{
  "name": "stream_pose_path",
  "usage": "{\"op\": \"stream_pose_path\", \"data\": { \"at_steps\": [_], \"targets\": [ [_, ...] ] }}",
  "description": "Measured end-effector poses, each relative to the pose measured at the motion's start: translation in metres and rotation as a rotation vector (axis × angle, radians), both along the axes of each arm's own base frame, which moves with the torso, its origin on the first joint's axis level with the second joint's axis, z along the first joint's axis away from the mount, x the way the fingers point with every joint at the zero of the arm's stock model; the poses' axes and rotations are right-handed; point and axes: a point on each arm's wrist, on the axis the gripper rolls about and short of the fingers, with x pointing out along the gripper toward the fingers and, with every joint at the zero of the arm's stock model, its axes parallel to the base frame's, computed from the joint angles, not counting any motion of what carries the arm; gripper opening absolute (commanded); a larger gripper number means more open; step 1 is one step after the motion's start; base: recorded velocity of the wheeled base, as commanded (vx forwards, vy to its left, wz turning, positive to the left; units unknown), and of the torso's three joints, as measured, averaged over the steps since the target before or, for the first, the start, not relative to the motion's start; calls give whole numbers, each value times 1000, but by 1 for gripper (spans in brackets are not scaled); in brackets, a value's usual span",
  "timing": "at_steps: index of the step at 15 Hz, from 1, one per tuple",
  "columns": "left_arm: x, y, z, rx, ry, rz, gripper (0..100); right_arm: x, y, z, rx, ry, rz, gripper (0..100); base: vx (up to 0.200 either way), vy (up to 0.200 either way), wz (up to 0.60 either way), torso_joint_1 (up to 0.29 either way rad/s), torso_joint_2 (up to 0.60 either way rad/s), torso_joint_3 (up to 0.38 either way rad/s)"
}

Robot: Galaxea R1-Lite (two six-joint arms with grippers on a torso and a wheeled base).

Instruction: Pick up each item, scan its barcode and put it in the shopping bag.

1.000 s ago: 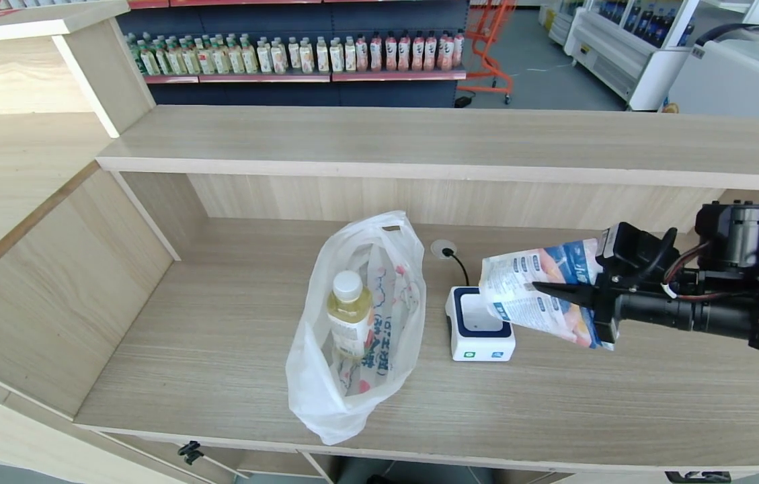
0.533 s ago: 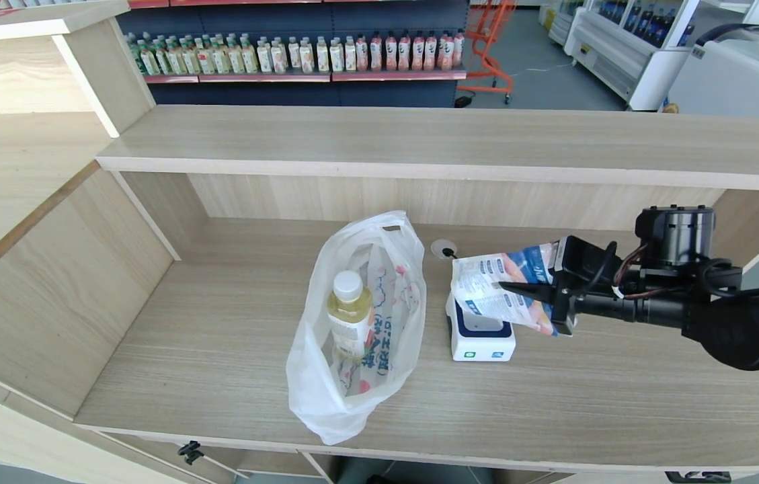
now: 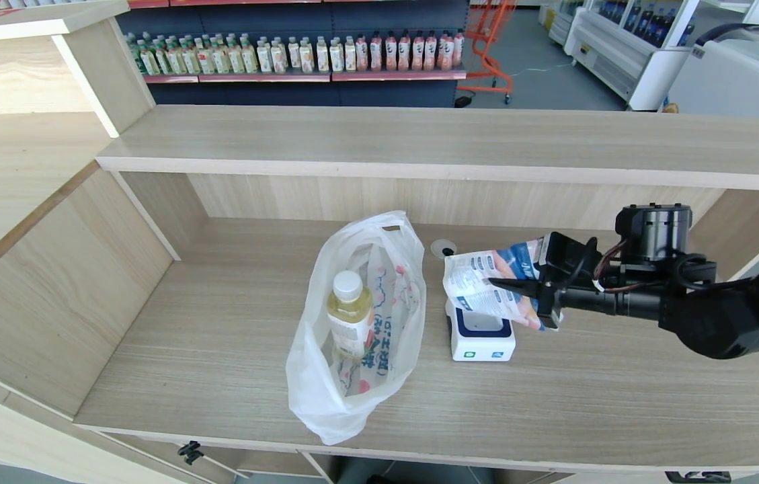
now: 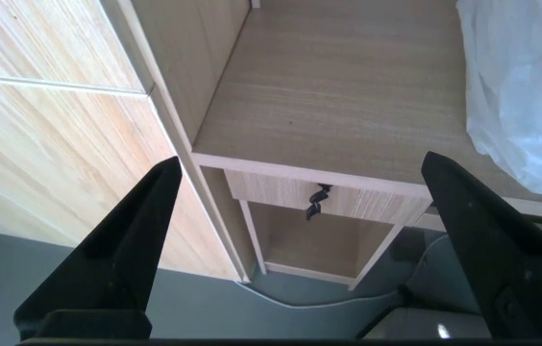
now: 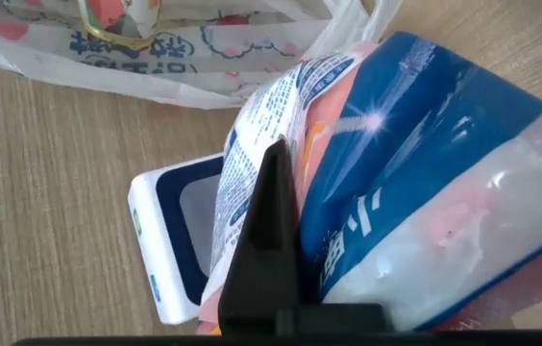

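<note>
The left tool (image 4: 302,168) hangs off the near edge of the worktop (image 4: 348,86), to the left of the bag. Its two fingers are spread wide and nothing is between them. In the middle of the worktop lies the white shopping bag (image 3: 315,383), with its open end toward the far side. A bottle (image 3: 349,312) of yellow drink with a white cap is inside it. Just right of the bag sits a small white scanner (image 3: 480,343) with a dark blue top. A blue, white and pink packet (image 3: 480,286) is up in the air right over the scanner. The right tool (image 3: 497,286) is at the packet's right side and pinches it tight.
</note>
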Motion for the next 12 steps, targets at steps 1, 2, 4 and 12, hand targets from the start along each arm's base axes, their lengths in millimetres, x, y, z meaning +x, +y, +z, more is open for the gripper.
{"op": "stream_pose_path", "data": {
  "at_steps": [1, 2, 4, 12],
  "targets": [
    [0, 0, 0, 0, 0, 0, 100, -2, 0, 5, 34, 25, -14, 0, 0, 0, 0, 0, 0, 0],
    [0, 0, 0, 0, 0, 0, 100, -4, 0, 11, 82, 64, -32, 0, 0, 0, 0, 0, 0, 0],
    [0, 0, 0, 0, 0, 0, 100, -14, 0, 26, 233, 207, -100, 0, 0, 0, 0, 0, 0, 0],
    [0, 0, 0, 0, 0, 0, 100, -7, 73, 36, 526, 499, -257, 0, 0, 0, 0, 0, 0, 0]
  ]
}}
